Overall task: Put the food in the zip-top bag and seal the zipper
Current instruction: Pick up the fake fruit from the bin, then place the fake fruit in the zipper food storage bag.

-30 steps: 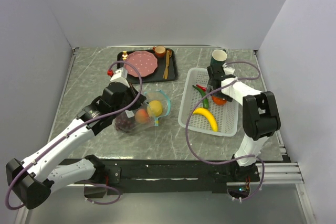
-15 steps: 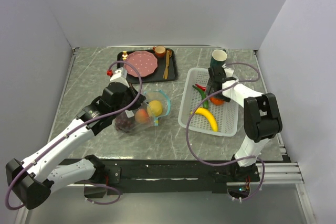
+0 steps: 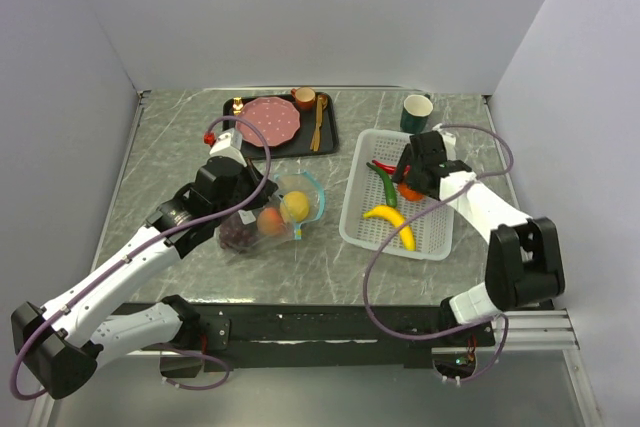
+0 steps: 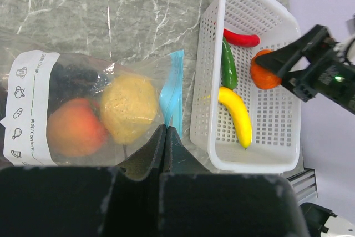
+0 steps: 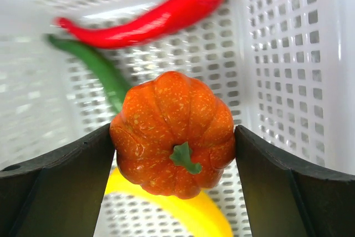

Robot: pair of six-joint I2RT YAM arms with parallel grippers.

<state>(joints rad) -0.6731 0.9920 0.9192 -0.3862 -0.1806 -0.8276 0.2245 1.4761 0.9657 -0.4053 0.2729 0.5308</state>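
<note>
Clear bag [image 3: 268, 219] lies on the table [image 3: 320, 267] with food inside, and a pumpkin [image 5: 173, 134] is gripped over the basket [image 3: 432, 244].

The bag holds grapes [image 4: 75, 79], an orange fruit [image 4: 75, 127] and a lemon [image 4: 128, 108]. Its blue zipper [image 4: 172, 90] faces the basket, and the mouth gapes. The left gripper [image 4: 165, 136] has its jaws pressed together, pinching the bag's edge just beside the zipper. The right gripper [image 3: 406, 185] clamps the small orange pumpkin between its two fingers, one on each side, above the basket floor. Under and around it in the white basket lie a banana [image 3: 392, 223], a red chili [image 4: 242, 38] and a green chili [image 4: 228, 66].
</note>
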